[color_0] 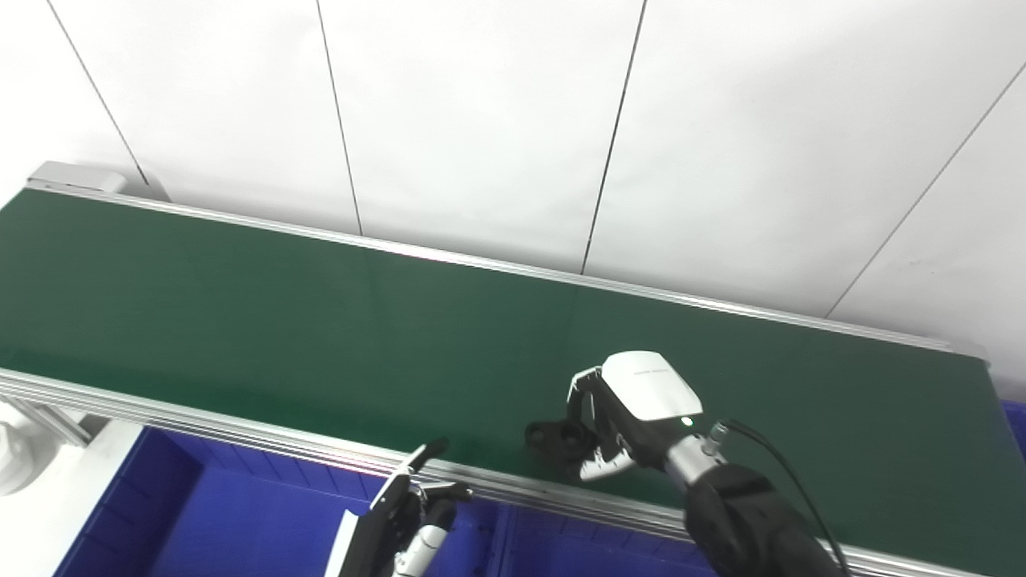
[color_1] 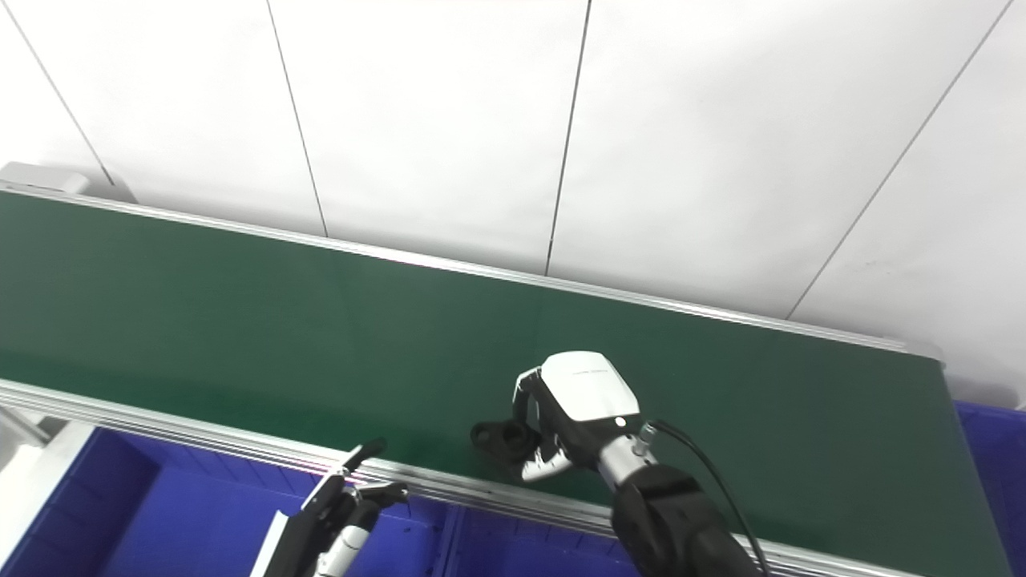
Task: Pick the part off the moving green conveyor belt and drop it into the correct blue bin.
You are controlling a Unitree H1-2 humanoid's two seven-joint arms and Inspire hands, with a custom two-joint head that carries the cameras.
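Your right hand (color_0: 625, 417) curls its fingers around a black part (color_0: 553, 437) near the green belt's (color_0: 240, 320) front edge; your left hand (color_0: 413, 501) hovers with fingers apart over blue bins (color_0: 224, 513).

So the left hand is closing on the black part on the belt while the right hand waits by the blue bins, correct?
Not quite, the hands are swapped. The right hand is at the black part on the green belt; the left hand waits by the blue bins, per the left eye view.

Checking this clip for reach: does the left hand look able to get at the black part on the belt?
Probably not easily: the left hand sits by the belt's near rail, and the right hand already covers the black part.
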